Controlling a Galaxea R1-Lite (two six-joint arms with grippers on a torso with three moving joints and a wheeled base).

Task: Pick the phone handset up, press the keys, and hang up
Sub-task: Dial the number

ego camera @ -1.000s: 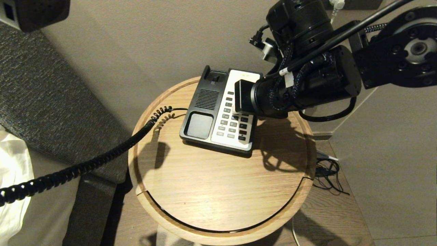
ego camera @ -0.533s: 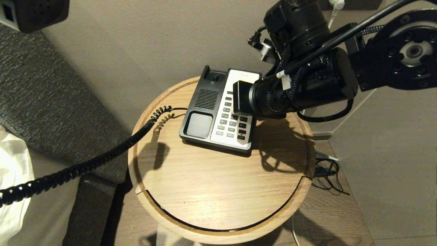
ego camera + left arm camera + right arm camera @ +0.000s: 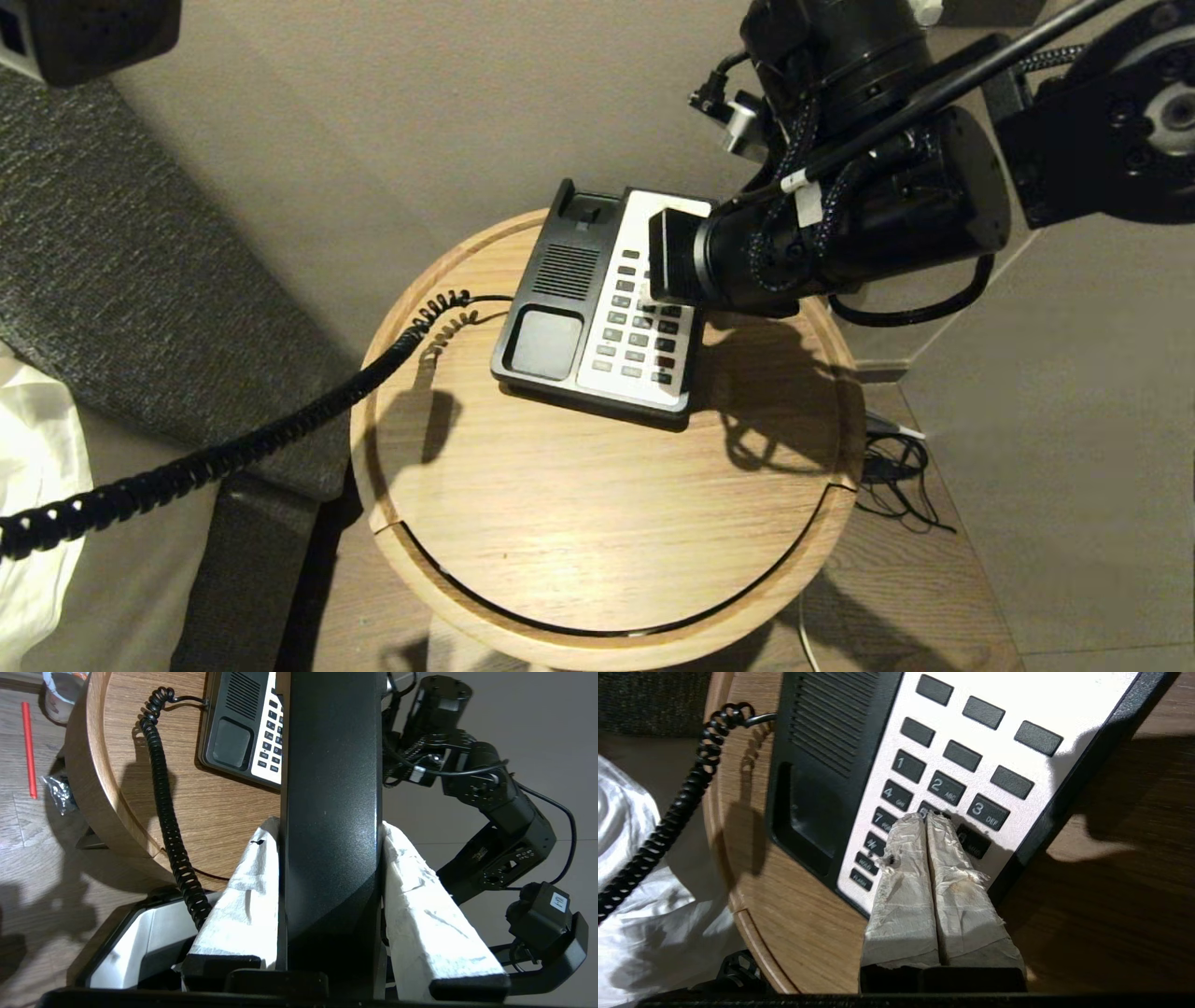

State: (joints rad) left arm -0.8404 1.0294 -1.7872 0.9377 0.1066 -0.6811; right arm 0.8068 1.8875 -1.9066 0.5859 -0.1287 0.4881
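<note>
The phone handset (image 3: 329, 765) is a long glossy black bar, held off the table by my left gripper (image 3: 329, 826), which is shut on it with white-wrapped fingers (image 3: 243, 891) on either side. Its black coiled cord (image 3: 280, 429) runs from the phone base (image 3: 560, 280) off the table's left edge. My right gripper (image 3: 927, 815) is shut with nothing held, its paired tips touching or just above the 5 key among the dark grey keys (image 3: 945, 787) on the white faceplate. In the head view the right wrist (image 3: 840, 224) hangs over the keys (image 3: 639, 336) and hides the fingers.
The phone stands at the back of a round wooden table (image 3: 597, 523) with a raised rim. A grey upholstered panel (image 3: 121, 261) and white bedding (image 3: 37, 448) lie to the left. Loose cables (image 3: 896, 476) sit on the floor at the right.
The right wrist has risen slightly over the keypad. The cord and phone base have stayed put.
</note>
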